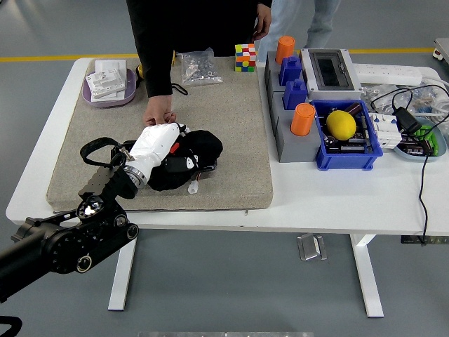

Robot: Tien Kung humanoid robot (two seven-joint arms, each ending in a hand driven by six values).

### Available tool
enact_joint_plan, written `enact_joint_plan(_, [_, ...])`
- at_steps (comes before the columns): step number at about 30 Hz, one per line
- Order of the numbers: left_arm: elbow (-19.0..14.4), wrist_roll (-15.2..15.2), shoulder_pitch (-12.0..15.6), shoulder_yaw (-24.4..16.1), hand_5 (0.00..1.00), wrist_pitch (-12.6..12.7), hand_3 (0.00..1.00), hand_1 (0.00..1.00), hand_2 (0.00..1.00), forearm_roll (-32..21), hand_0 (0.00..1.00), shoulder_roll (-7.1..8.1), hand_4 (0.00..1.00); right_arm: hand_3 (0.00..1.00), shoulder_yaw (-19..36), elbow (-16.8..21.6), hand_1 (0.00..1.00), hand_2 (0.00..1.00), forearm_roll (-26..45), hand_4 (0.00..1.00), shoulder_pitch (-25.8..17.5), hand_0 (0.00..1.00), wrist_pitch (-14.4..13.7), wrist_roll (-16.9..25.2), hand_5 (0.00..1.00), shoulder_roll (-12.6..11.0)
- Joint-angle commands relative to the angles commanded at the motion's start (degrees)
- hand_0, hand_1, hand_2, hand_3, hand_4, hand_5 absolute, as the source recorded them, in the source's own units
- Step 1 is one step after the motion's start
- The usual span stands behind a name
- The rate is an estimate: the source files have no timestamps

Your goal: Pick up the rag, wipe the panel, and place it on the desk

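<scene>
A white worktop carries a large grey felt mat on its left half. The robot's left hand, white-shelled on a black arm that enters from the lower left, lies on a black rag near the mat's front, its fingers pressed down and closed over the cloth. Under the rag, only an edge of the black panel shows, flat on the mat. A person in dark clothing stands at the far side, one hand reaching down to the mat just behind the robot's hand, apparently touching the panel's far edge. Farther back lie a colourful puzzle cube and a clear bag of small parts. To the right, a blue bin holds a yellow lemon.
</scene>
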Motion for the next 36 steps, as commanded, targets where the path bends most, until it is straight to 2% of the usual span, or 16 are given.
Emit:
enact_joint_plan(9, [-0.63, 0.08, -1.01, 1.85, 0.002, -0.35, 0.376, 0.119, 0.461, 0.09, 0.213, -0.25, 0.255, 0.584, -0.39, 0.0, 0.647, 0.681, 0.33, 0.968, 0.11, 0.719, -0.03, 0.11, 0.56, 0.03])
enact_joint_plan(21, [1.77, 0.84, 0.92, -1.77, 0.002, 0.49, 0.377, 0.119, 0.46, 1.3, 0.213, -0.28, 0.259, 0.585, 0.42, 0.0, 0.648, 0.681, -0.19, 0.969, -0.22, 0.719, -0.15, 0.1, 0.561, 0.37])
enact_joint_plan(28, [1.86, 1.15, 3.13, -4.08, 0.002, 1.17, 0.377, 0.119, 0.46, 2.02, 0.213, 1.2, 0.259, 0.585, 1.6, 0.0, 0.648, 0.681, -0.94, 0.969, -0.9, 0.72, -0.24, 0.1, 0.56, 0.66])
enact_joint_plan(36, [1.71, 1.67, 3.28, -4.52, 0.002, 1.94, 0.377, 0.117, 0.458, 2.66, 0.213, 1.99, 0.264, 0.584, 2.62, 0.0, 0.647, 0.681, -1.72, 0.969, -1.32, 0.721, -0.26, -0.14, 0.56, 0.78])
